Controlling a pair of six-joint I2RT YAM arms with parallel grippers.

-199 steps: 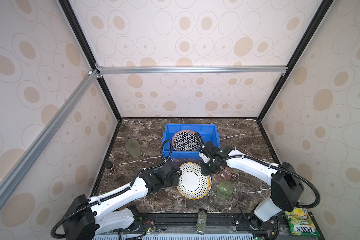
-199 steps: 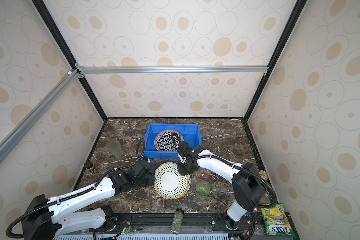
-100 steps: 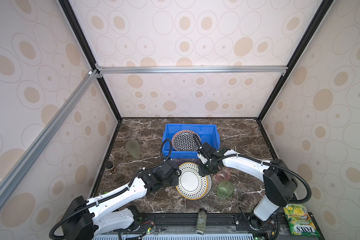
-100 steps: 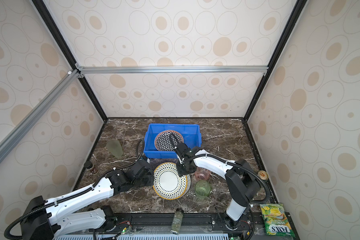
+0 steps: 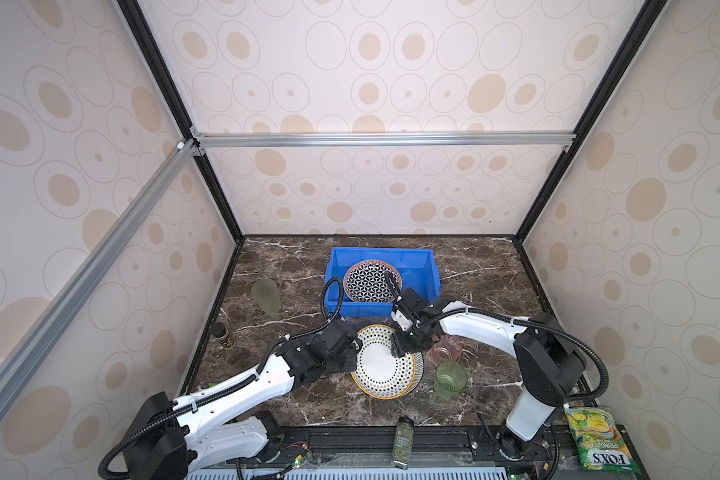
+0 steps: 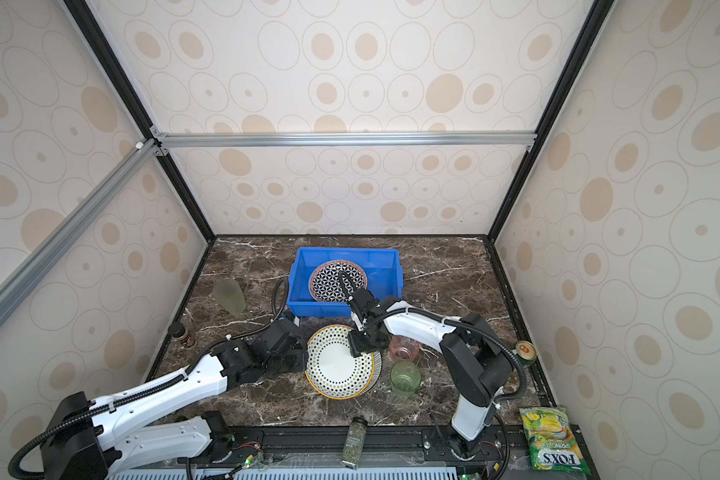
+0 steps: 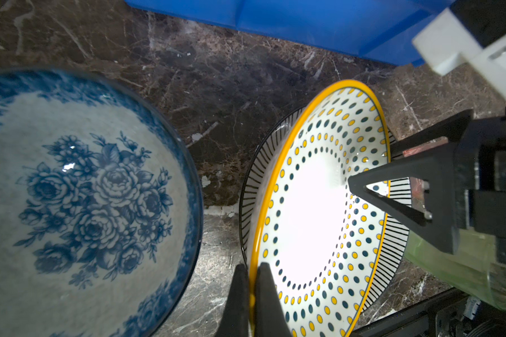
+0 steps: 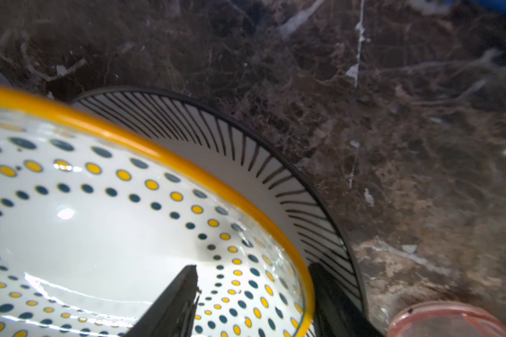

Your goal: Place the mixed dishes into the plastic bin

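Right tool [image 8: 253, 266] astride yellow-rimmed dotted plate [image 8: 100, 239]

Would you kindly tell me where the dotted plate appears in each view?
In a top view: the dotted plate, just in front of the blue bin.
In a top view: the plate likewise before the bin.
Left wrist: the plate beside the floral bowl, rim pinched by the left gripper.
Right wrist: the plate close up, filling much of the picture.
Shared landmark: the striped plate under it.

On dark marble tabletop [image 5: 474, 259]: blue bin [image 5: 358, 309], striped-rim plate [image 8: 246, 140], pink cup [image 5: 447, 351], green cup [image 5: 450, 377], floral bowl [image 7: 85, 198], frosted cup [image 5: 266, 296], small bottle [image 5: 225, 336].
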